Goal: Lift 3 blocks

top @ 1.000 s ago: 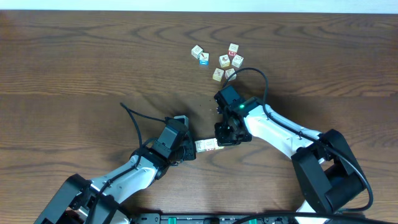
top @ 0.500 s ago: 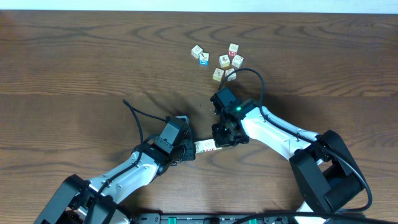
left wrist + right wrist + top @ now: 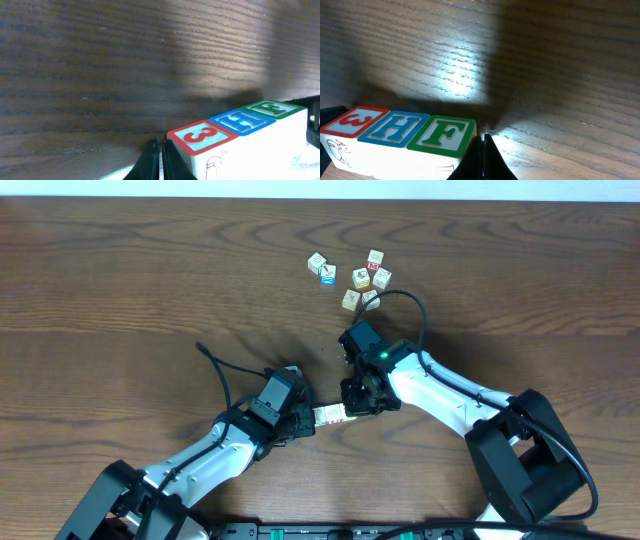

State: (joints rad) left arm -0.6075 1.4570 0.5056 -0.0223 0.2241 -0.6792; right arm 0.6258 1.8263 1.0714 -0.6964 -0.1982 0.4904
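Observation:
Three blocks [image 3: 330, 416] lie end to end in a short row between my two arms. Their tops show a red 3 [image 3: 202, 136], a blue H [image 3: 244, 121] and a green F [image 3: 274, 107]. My left gripper [image 3: 160, 150] is shut, and its closed tips press against the end of the 3 block. My right gripper [image 3: 483, 142] is also shut, its tips against the end of the F block [image 3: 442, 132]. Neither gripper holds anything between its fingers. In the overhead view the left gripper [image 3: 308, 420] and right gripper [image 3: 352, 408] flank the row. I cannot tell whether the row touches the table.
Several more small picture cubes [image 3: 352, 278] lie in a loose cluster at the back, beyond the right arm. The right arm's black cable [image 3: 415, 305] loops close to that cluster. Dark wooden table [image 3: 120, 300] stretches all around.
Both grippers and the row of blocks between them have barely moved. The grippers stay shut.

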